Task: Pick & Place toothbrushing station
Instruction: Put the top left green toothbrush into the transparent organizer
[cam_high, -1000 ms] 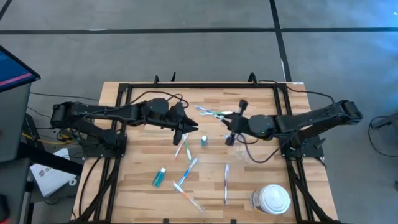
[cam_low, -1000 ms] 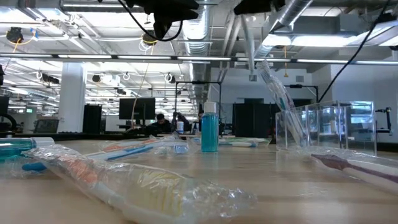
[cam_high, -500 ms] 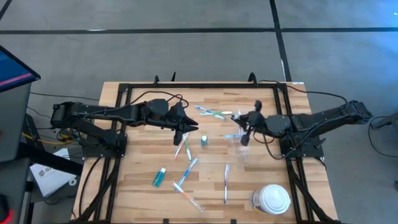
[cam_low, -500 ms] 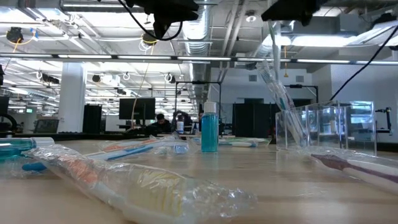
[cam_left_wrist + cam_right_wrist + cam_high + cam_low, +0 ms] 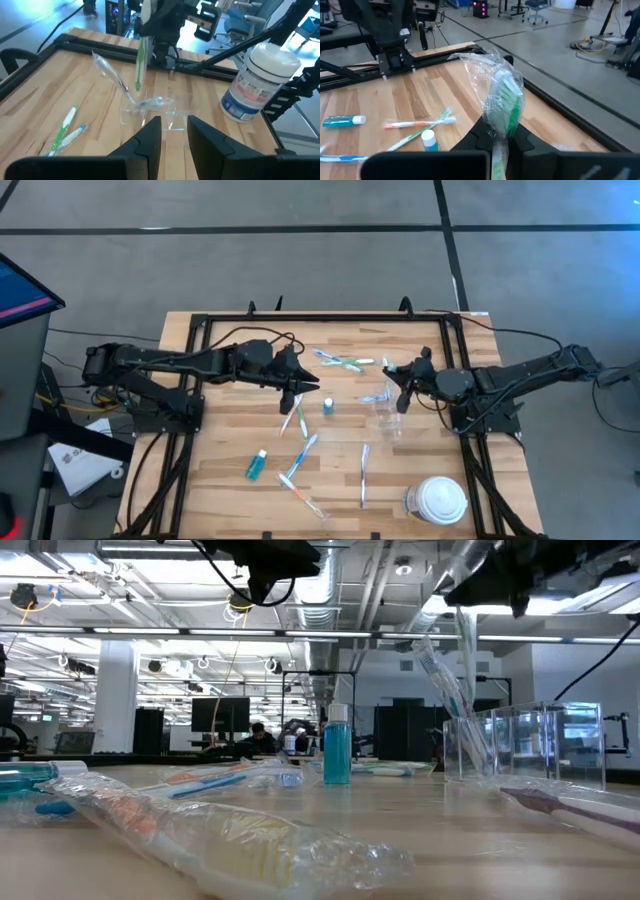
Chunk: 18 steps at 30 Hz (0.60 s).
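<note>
A large white round lidded container (image 5: 436, 501) stands on the wooden desk (image 5: 220, 440) near its front right corner, just inside the black frame (image 5: 326, 319).

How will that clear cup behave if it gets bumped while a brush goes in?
The clear cup looks thin-walled and light, so it would likely slide or tip. A wrapped brush already leans out of it, probably making it top-heavy.

Big open lab: grey concrete floor (image 5: 300, 260) around the wooden worktop (image 5: 230, 430), strip lights (image 5: 200, 632) and exposed ducts (image 5: 320, 585) overhead, office chairs (image 5: 536, 7) farther back.
</note>
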Available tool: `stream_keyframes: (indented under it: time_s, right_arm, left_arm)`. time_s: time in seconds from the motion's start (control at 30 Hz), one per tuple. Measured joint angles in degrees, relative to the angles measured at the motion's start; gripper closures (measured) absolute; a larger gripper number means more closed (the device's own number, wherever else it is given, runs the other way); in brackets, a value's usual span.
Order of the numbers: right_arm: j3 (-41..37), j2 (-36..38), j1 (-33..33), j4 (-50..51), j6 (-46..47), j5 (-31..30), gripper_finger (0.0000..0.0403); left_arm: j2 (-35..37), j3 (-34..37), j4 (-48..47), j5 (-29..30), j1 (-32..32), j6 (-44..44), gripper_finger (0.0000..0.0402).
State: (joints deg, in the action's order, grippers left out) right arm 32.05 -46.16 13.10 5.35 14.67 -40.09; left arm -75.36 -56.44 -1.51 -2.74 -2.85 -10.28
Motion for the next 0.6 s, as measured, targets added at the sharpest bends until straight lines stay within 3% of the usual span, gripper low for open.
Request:
stream_keyframes:
  time_s: [0.6]
  right_arm:
    - [-1.53, -1.66, 0.28, 5.59, 9.07, -5.72, 0.0398]
  left_arm:
    - [0.08, 8.91, 3.05, 3.30, -0.07, -0.62, 0.0312]
